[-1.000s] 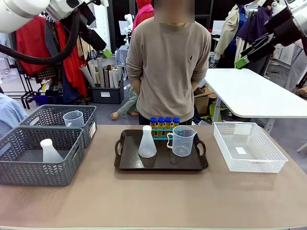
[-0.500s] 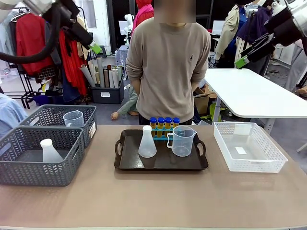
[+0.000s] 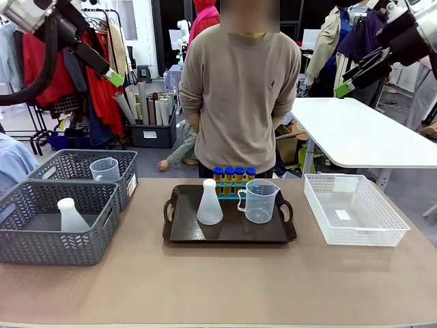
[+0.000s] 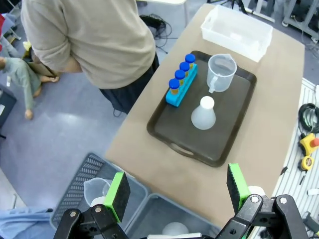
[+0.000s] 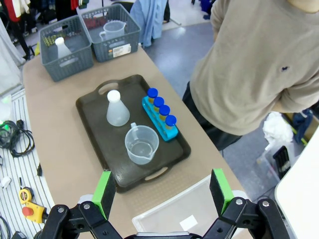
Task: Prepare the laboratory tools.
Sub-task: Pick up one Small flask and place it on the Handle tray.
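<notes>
Nearest on the table [image 3: 205, 287], a flask [image 3: 69, 216] is kept in the front grey basket [image 3: 41, 242], and a beaker [image 3: 104, 169] in the grey basket [image 3: 130, 179] behind it. On the dark tray [image 3: 181, 236] in the middle, another flask [image 3: 209, 203] and another beaker [image 3: 259, 201] are stood side by side. Just behind them, four blue-capped tubes [image 3: 233, 175] are held in a blue rack [image 4: 180, 85]. A white basket [image 3: 355, 236] is set to the right. A person [image 3: 239, 96] is seen at the far side.

High above, the left gripper [image 4: 177, 189] and the right gripper [image 5: 162, 189] are both held wide open, with nothing in them.

The flask could be tipped over if it is pinched near its thin neck. The tubes could be knocked, since the beaker is stood so close.
</notes>
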